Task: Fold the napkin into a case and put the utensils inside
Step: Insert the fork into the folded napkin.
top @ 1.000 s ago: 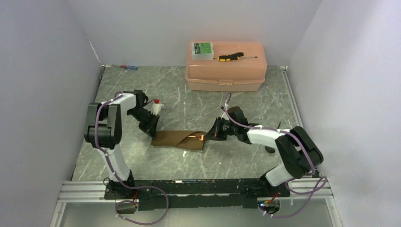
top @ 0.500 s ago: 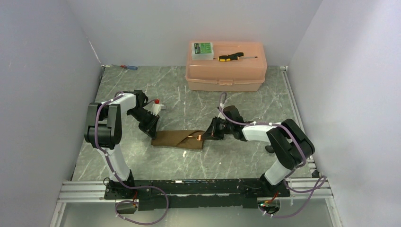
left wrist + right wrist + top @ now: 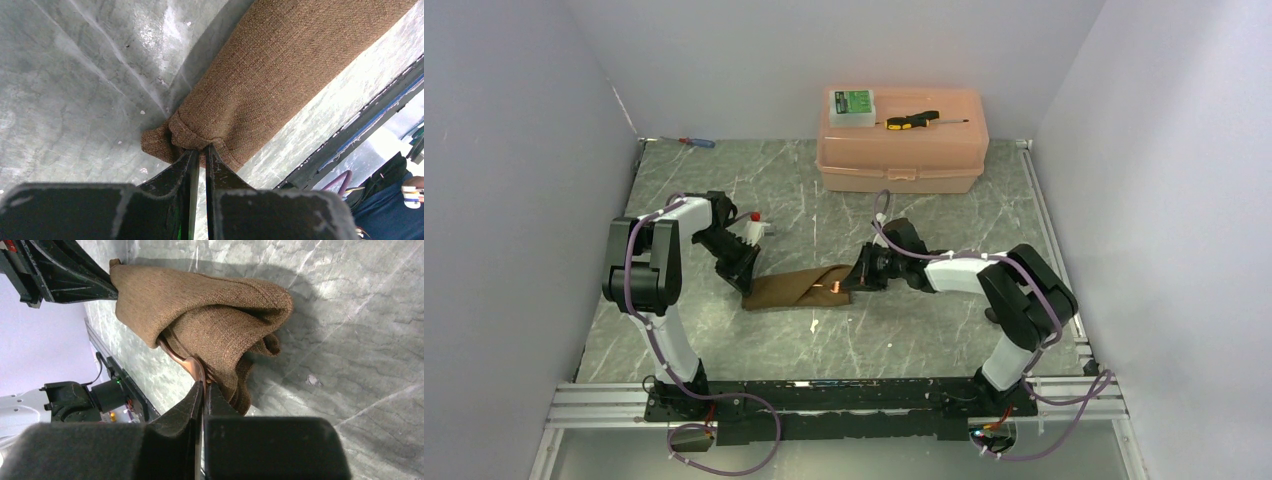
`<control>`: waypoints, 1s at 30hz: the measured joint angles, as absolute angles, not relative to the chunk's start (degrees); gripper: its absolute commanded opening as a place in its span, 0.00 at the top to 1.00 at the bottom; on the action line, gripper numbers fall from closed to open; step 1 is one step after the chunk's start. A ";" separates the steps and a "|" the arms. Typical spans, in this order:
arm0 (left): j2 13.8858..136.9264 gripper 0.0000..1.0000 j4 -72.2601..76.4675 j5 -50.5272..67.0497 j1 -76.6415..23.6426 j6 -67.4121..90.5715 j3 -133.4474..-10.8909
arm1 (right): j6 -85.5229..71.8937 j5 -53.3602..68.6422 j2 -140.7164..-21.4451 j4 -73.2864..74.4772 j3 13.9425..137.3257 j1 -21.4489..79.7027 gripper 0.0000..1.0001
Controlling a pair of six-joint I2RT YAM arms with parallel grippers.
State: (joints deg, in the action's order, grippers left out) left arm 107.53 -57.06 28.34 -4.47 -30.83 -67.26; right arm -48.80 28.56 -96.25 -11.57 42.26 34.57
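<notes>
The brown napkin case [image 3: 796, 289] lies in the middle of the table as a narrow pouch, bunched at its right end. My left gripper [image 3: 746, 283] is shut on the pouch's left end; the left wrist view shows the cloth [image 3: 280, 75] pinched at the fingertips of that gripper [image 3: 200, 150]. My right gripper [image 3: 852, 281] is shut on a shiny copper-coloured utensil [image 3: 189, 361]. The utensil's front part is hidden inside the pouch's open right end [image 3: 220, 325]. Its gleam also shows in the top view [image 3: 832, 288].
A pink plastic box [image 3: 902, 160] stands at the back, with a yellow-and-black screwdriver [image 3: 911, 120] and a small green-labelled box [image 3: 852, 105] on its lid. A blue-and-red screwdriver [image 3: 696, 142] lies at the back left. A small dark object [image 3: 994, 316] lies by the right arm.
My right gripper has moved left with the utensil, deeper into the pouch. The pouch's right end has bunched up and the pouch looks shorter. The left gripper has held still.
</notes>
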 measured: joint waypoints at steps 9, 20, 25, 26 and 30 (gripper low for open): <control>107.53 0.86 -57.12 28.18 -4.47 -30.87 -67.26 | -45.23 25.26 -99.02 -4.32 46.78 34.76 0.57; 107.53 0.87 -57.12 28.18 -4.47 -30.85 -67.26 | -37.41 16.27 -93.27 9.54 52.34 34.11 0.49; 107.53 0.87 -57.12 28.18 -4.47 -30.85 -67.26 | -37.04 14.61 -86.74 12.03 49.45 34.39 0.52; 107.53 0.87 -57.12 28.18 -4.47 -30.85 -67.26 | -37.10 14.39 -85.80 12.16 48.64 34.54 0.52; 107.53 0.87 -57.12 28.18 -4.47 -30.85 -67.26 | -37.60 14.35 -86.11 12.38 47.68 34.79 0.51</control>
